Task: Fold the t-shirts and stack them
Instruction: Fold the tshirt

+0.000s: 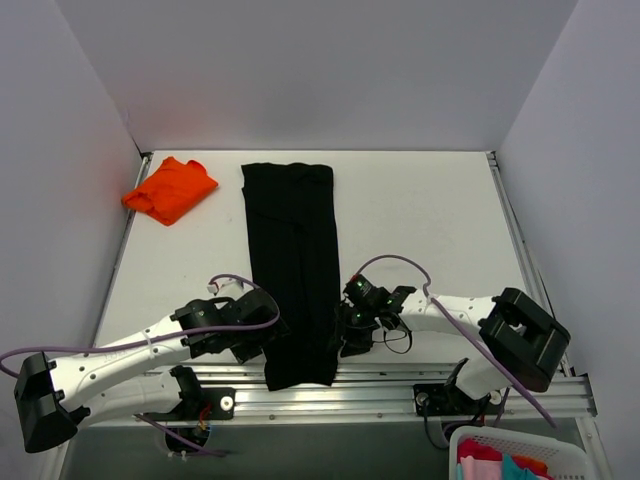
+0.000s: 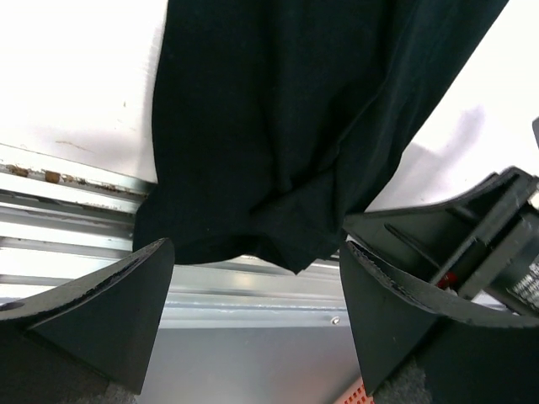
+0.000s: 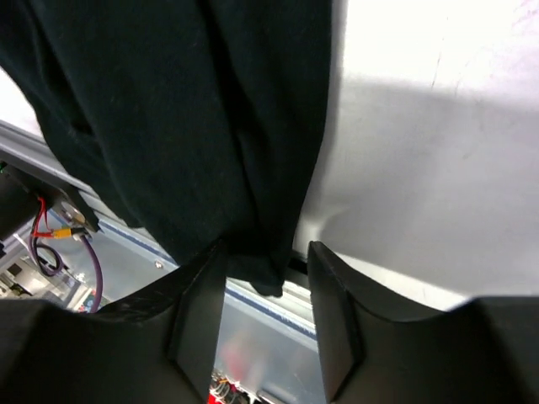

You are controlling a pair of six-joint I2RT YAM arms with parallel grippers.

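A black t-shirt (image 1: pixel 290 260), folded into a long narrow strip, runs from the back of the white table (image 1: pixel 420 220) to its near edge. An orange t-shirt (image 1: pixel 170 190) lies folded at the back left. My left gripper (image 1: pixel 268 345) sits at the strip's near left corner. In the left wrist view its fingers (image 2: pixel 109 311) stand wide apart, and the black hem (image 2: pixel 278 168) hangs just beyond their tips. My right gripper (image 1: pixel 345 338) is at the near right corner. Its jaws are partly closed around the cloth corner (image 3: pixel 261 269), with a gap still showing on the right side.
An aluminium rail (image 1: pixel 400 380) runs along the table's near edge, and the shirt's end hangs over it. A white basket (image 1: pixel 515 458) with coloured clothes stands at the bottom right. Grey walls enclose the table on three sides.
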